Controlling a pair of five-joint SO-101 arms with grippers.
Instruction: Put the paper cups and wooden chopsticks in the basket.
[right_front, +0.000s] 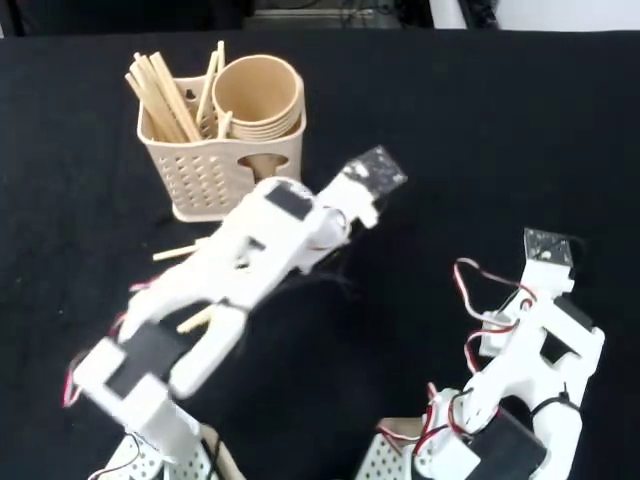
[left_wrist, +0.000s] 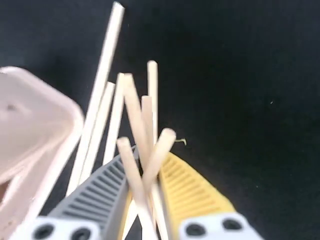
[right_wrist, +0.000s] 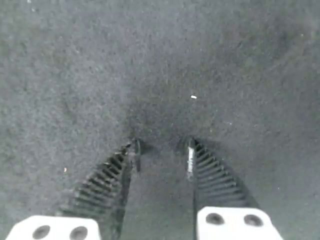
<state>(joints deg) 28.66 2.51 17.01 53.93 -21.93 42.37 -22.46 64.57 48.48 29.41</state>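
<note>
A beige slotted basket (right_front: 215, 170) stands at the back left of the black cloth. Inside it are a stack of paper cups (right_front: 258, 95) and a bunch of wooden chopsticks (right_front: 160, 95). My left gripper (left_wrist: 150, 155) is shut on several more wooden chopsticks (left_wrist: 145, 125), which fan out past its grey and yellow fingers. The basket's corner (left_wrist: 30, 125) is close beside them. In the high view the left arm (right_front: 260, 250) stretches in front of the basket, with chopstick ends (right_front: 173, 252) poking out from under it. My right gripper (right_wrist: 162, 150) stands open just above bare cloth.
The right arm (right_front: 530, 340) is folded at the front right, well away from the basket. Black cloth (right_front: 480, 130) covers the whole table, with free room to the right of the basket and between the arms.
</note>
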